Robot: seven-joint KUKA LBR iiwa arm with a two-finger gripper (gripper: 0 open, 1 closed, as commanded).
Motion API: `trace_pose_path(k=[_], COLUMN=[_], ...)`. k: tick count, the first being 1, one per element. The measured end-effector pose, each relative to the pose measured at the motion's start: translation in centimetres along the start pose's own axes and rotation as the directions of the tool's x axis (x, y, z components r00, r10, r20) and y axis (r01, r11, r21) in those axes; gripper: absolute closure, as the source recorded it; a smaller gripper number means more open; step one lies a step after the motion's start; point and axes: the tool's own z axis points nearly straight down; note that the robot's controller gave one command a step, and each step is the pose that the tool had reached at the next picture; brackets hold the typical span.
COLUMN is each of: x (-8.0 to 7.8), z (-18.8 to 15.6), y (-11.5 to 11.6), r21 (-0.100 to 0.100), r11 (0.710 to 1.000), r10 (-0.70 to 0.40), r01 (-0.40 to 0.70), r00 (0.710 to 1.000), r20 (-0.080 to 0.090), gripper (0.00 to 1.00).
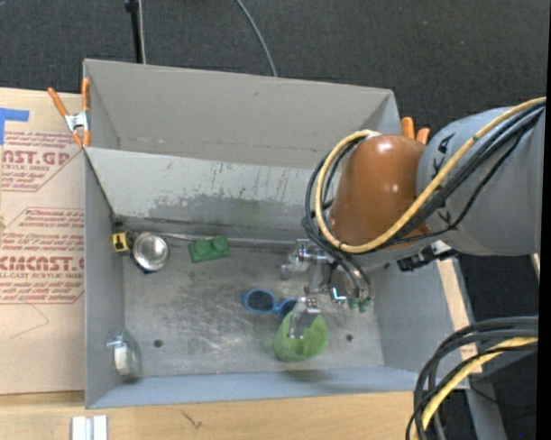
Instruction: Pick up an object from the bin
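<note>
Nearest the camera, a small silver thing (122,356) lies far to the left of the pale green rounded lump (311,344), in the grey bin's (214,181) near corner. The lump sits near the front wall. The gripper (299,325) is right over it, its tip at the lump's top; I cannot tell if it is spread or pressed together. Just behind-left of the lump lies a blue piece (258,301). Farther back and left are a green block (209,249) and a shiny metal cup (150,251).
</note>
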Motion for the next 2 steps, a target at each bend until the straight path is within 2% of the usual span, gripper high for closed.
trace_pose_path(k=[1, 2], x=[-2.30, -2.24], z=[7.30, 6.90], y=[-1.46, -1.42], r21=[-0.004, -0.003], r11=[0.995, 0.996], r10=[0.097, 0.094], r01=[-0.097, -0.094], r00=[0.995, 0.995], r20=[0.019, 0.011], gripper=[0.00, 1.00])
